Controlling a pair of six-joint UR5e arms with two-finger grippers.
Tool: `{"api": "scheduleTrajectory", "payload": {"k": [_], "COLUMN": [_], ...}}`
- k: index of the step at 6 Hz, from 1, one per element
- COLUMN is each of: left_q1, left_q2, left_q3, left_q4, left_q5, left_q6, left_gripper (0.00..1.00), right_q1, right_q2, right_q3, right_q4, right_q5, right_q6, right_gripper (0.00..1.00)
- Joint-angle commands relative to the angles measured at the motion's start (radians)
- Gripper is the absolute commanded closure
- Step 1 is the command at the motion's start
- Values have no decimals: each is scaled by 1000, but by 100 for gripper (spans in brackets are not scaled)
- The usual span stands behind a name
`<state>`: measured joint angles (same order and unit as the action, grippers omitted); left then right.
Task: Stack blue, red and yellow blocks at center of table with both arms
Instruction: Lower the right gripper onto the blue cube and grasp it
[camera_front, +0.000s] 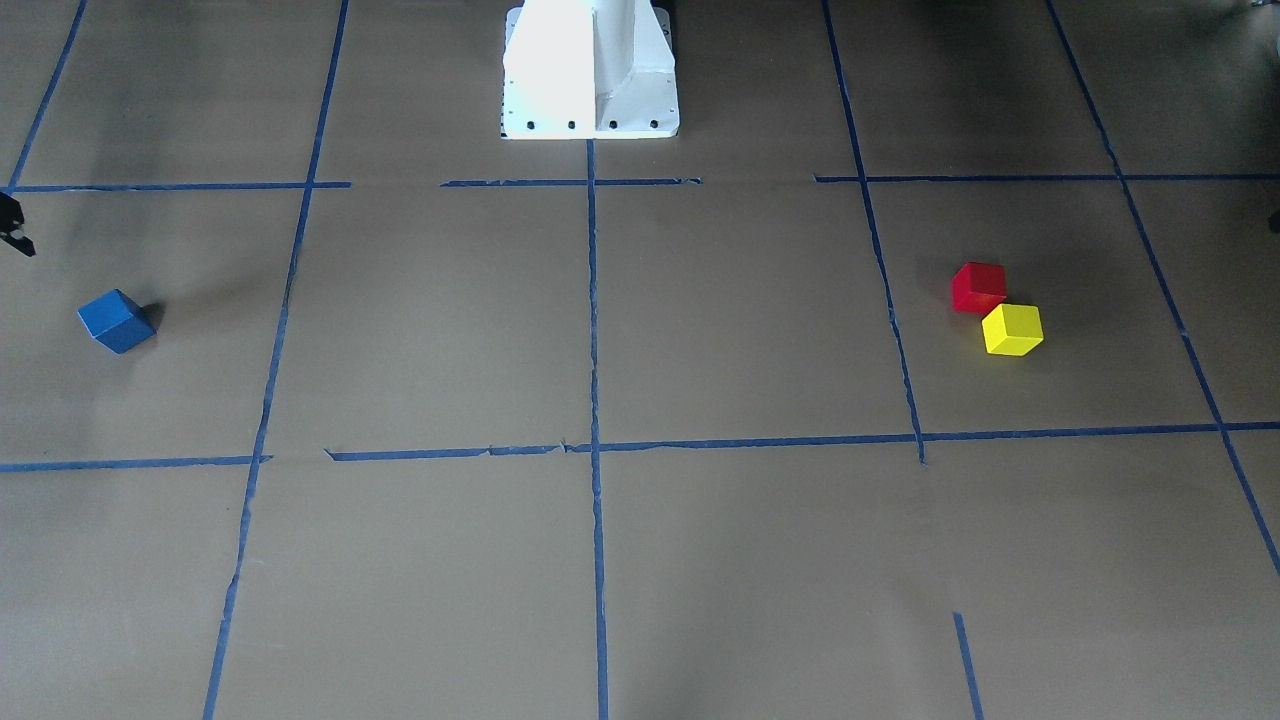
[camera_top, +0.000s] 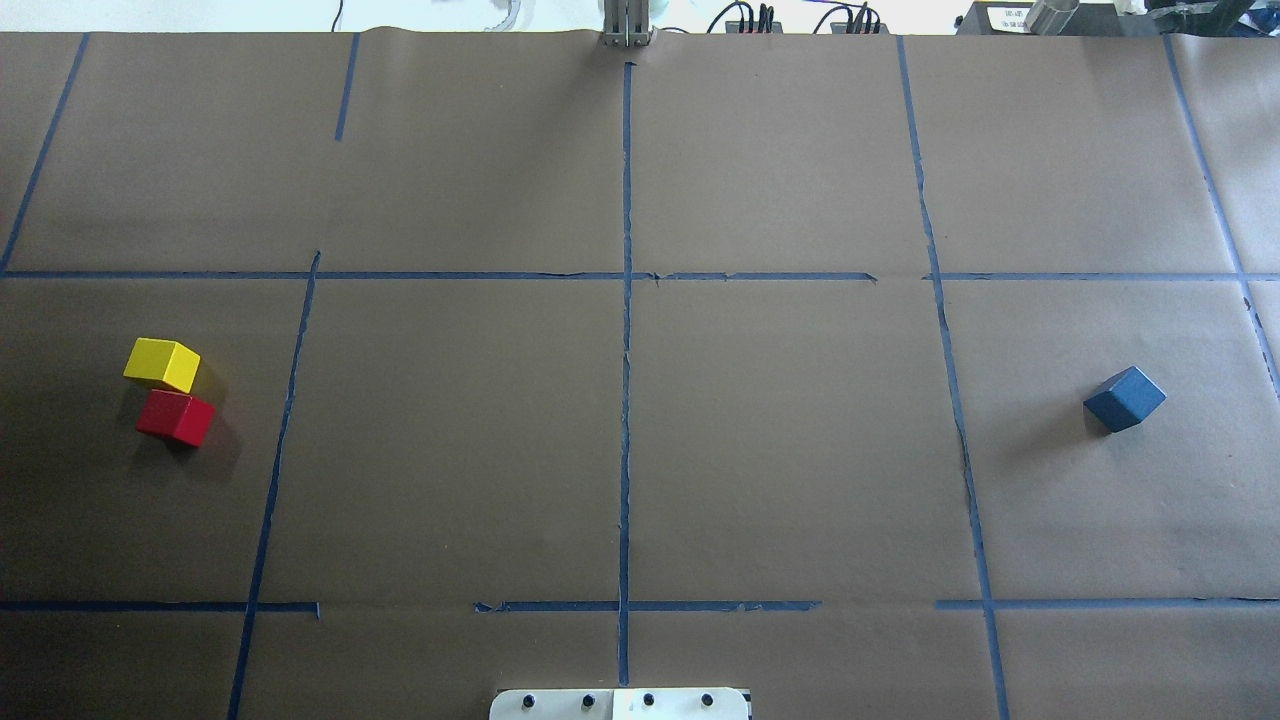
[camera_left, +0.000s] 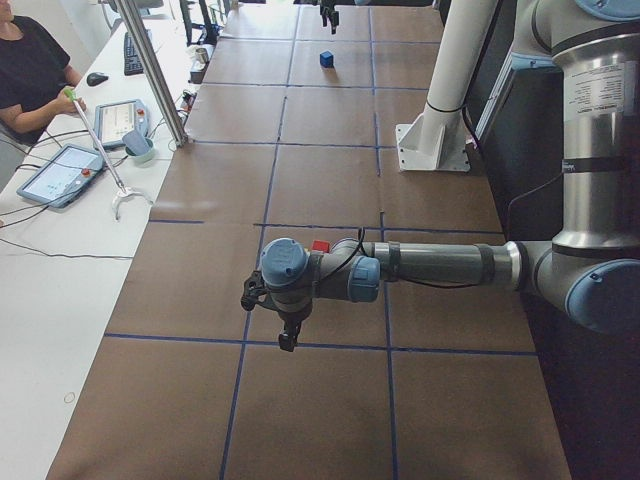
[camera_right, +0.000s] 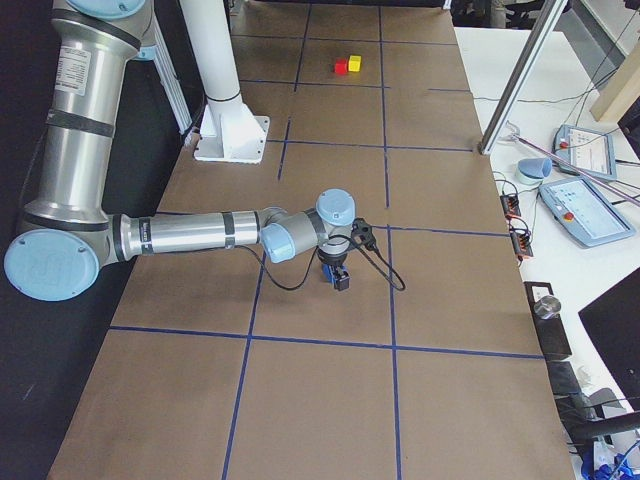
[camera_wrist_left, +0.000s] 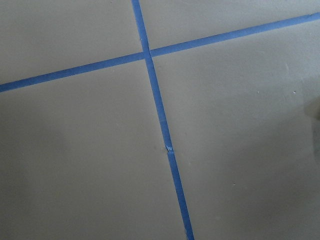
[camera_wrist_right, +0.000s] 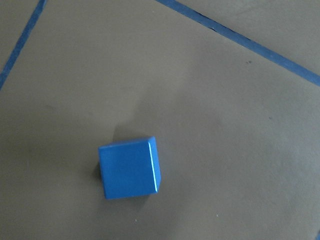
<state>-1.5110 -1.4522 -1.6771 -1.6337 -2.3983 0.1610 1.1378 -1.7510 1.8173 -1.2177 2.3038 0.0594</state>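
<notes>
Soft, even light covers the brown table (camera_top: 800, 450), brightest along its blown-out far edge in the overhead view. The white pedestal (camera_front: 590, 70) glares, detail lost, in the front-facing view. The blue block (camera_wrist_right: 129, 169) and red block (camera_top: 176, 417) cast faint, soft-edged shadows. Wrist views look muted and slightly soft; one block edge gleams.
</notes>
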Motion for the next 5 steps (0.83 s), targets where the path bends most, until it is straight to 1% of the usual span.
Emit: {"api": "scheduleTrajectory", "payload": {"k": [1,4,5], "left_q1": [0,0,0], "left_q2": [0,0,0], "left_q3": [-6,-10,-10], "left_q4": [0,0,0], "left_q5": [1,-1,-1], "left_q6": [0,0,0], "left_gripper": [0,0,0], "right_q1": [-100,-145,-165], "right_q2": [54,108,108], "right_q3": [-24,-96,-102], "right_q4": [35,35,35], "right_q5": [-62,-73,-99], "right_q6": [0,0,2], "right_gripper": [1,1,1]}}
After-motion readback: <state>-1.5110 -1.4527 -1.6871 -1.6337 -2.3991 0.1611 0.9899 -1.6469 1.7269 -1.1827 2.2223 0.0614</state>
